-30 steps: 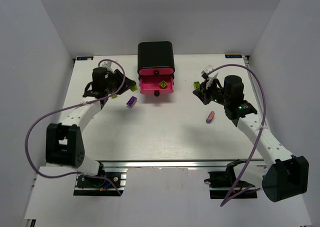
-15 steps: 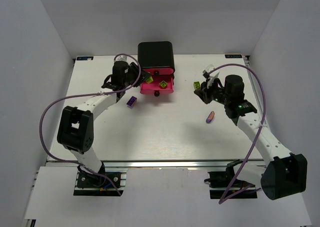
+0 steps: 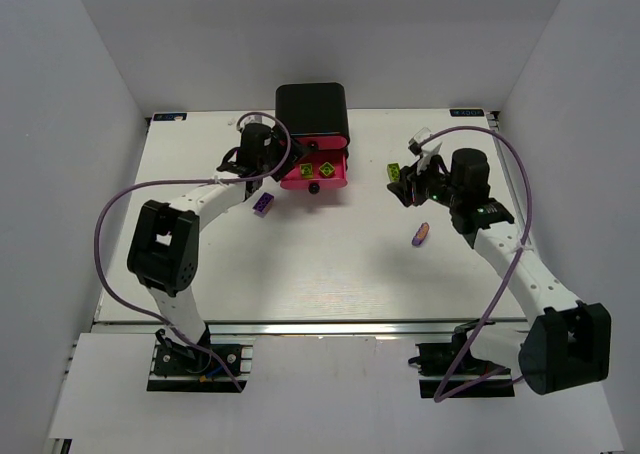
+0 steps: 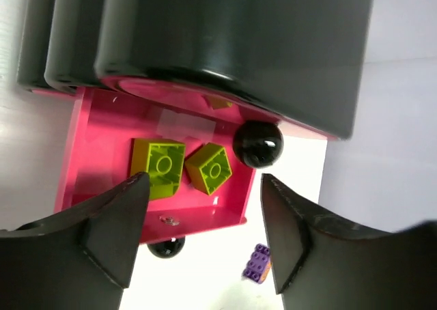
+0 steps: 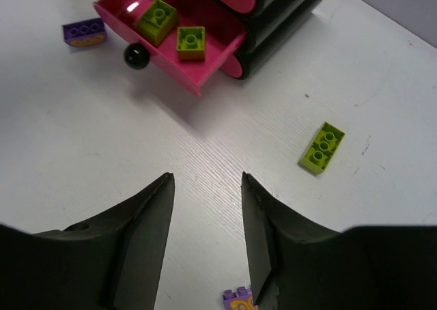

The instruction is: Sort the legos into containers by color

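Note:
The black cabinet (image 3: 312, 112) stands at the back centre with its middle pink drawer (image 3: 338, 181) pulled out. Two lime legos (image 4: 158, 166) (image 4: 208, 168) lie in that drawer; they also show in the right wrist view (image 5: 157, 16) (image 5: 190, 40). My left gripper (image 3: 293, 157) is open and empty, just above the drawer's left part (image 4: 203, 181). A purple lego (image 3: 262, 203) lies on the table left of the drawer (image 4: 258, 262). My right gripper (image 3: 405, 186) is open and empty (image 5: 207, 177) above the table. A lime lego (image 3: 394, 171) (image 5: 321, 147) and a purple lego (image 3: 421, 234) (image 5: 239, 298) lie near it.
The open drawer's black knob (image 3: 313, 187) sticks out toward the table's middle. A closed drawer's knob (image 4: 257, 144) sits just above the open drawer. White walls close in the table (image 3: 300, 274) on three sides. Purple cables arc over both arms.
My left gripper moved right from the table's left side to the open drawer with a lime lego and let it go there. The drawer now holds two lime legos. The right arm barely moved.

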